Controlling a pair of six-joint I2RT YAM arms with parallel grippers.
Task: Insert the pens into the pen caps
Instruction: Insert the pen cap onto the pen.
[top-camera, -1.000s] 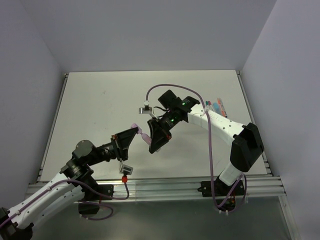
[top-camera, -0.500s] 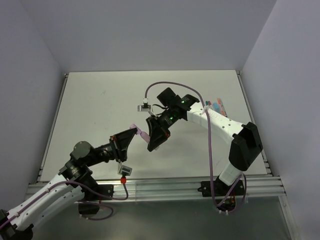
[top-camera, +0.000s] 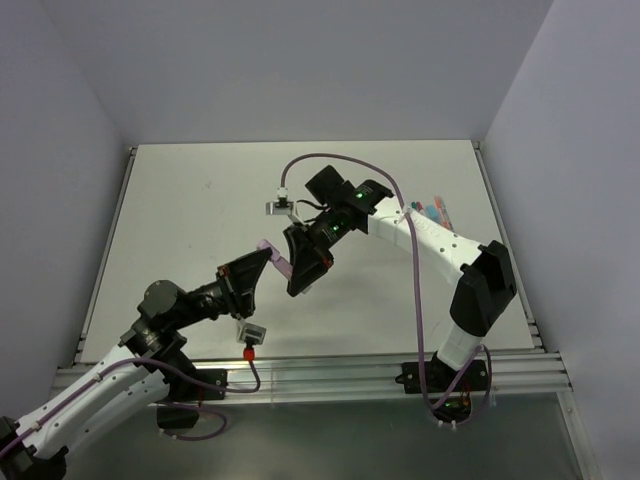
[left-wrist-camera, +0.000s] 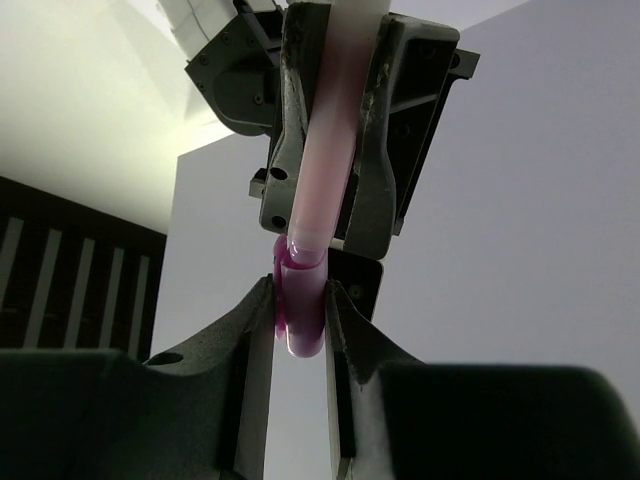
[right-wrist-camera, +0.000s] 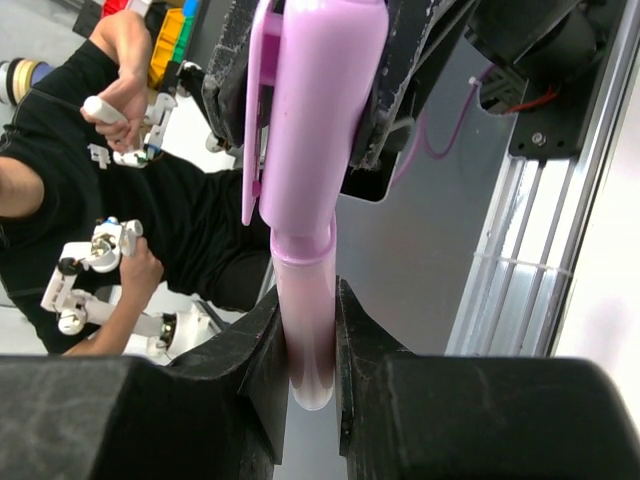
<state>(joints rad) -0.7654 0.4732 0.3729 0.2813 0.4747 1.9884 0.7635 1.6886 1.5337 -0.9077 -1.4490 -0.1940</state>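
Pink pen (right-wrist-camera: 305, 345) meets pink pen cap (left-wrist-camera: 300, 322) above the table (top-camera: 180, 200)
Your left gripper (left-wrist-camera: 300, 293) is pinched nearly closed on the cap, held between its fingertips; your right gripper (right-wrist-camera: 307, 300) clamps just as narrowly on the pen's barrel, and the pen's end sits in the cap's open mouth

wht table (top-camera: 180, 220), operator in blk shirt (right-wrist-camera: 60, 200)

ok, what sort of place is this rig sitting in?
Probably a lab teleoperation cell: a white table boxed in by plain walls, an aluminium mounting rail along its near edge, and a person in black working handheld controllers in the right wrist view.
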